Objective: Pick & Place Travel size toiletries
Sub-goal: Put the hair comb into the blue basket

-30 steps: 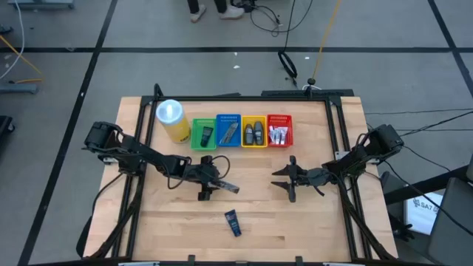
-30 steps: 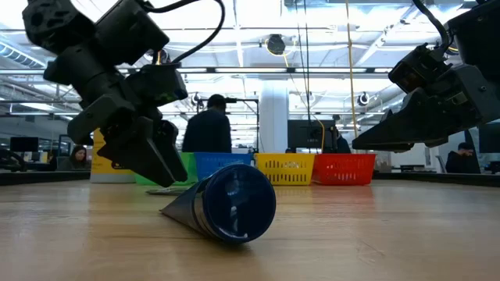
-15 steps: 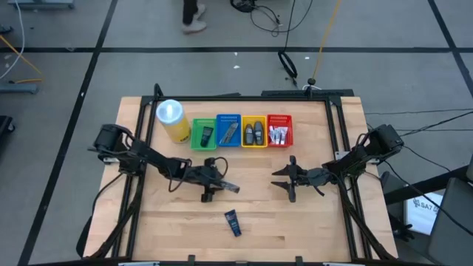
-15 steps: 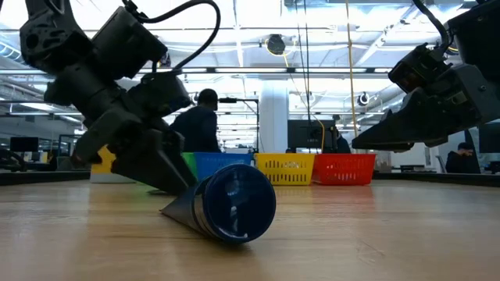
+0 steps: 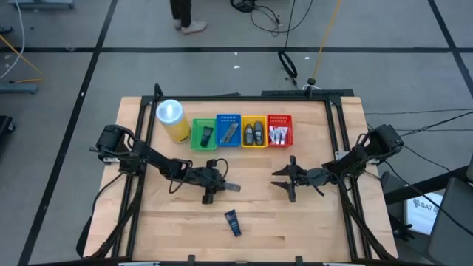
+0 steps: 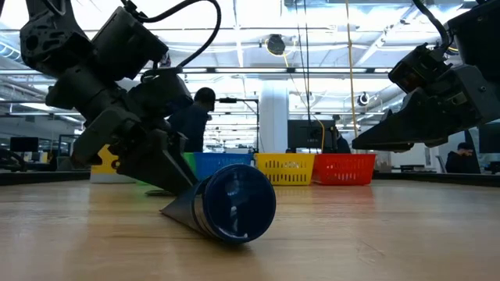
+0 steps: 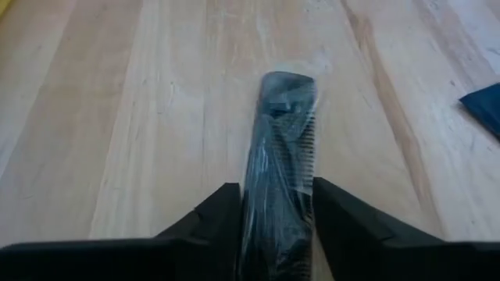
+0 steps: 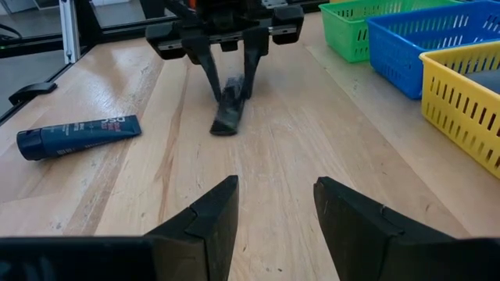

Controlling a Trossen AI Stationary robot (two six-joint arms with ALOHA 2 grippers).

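Low on the surface (image 5: 259, 222), the left pincer (image 7: 269, 211) straddles a wrapped dark comb (image 7: 280, 148) lying flat, fingers spread either side, apparently to close on it. The right pincer (image 8: 269, 207) waits open nearby.

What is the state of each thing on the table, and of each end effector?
Left end effector: down at the table, fingers on either side of the wrapped comb.
Wrapped comb: lying flat on the table, in clear wrap.
Dark blue tube: lying on its side, untouched.
Right end effector: open, empty, above the table.
Four baskets: upright in a row, items inside.
Yellow canister: upright, lid on.
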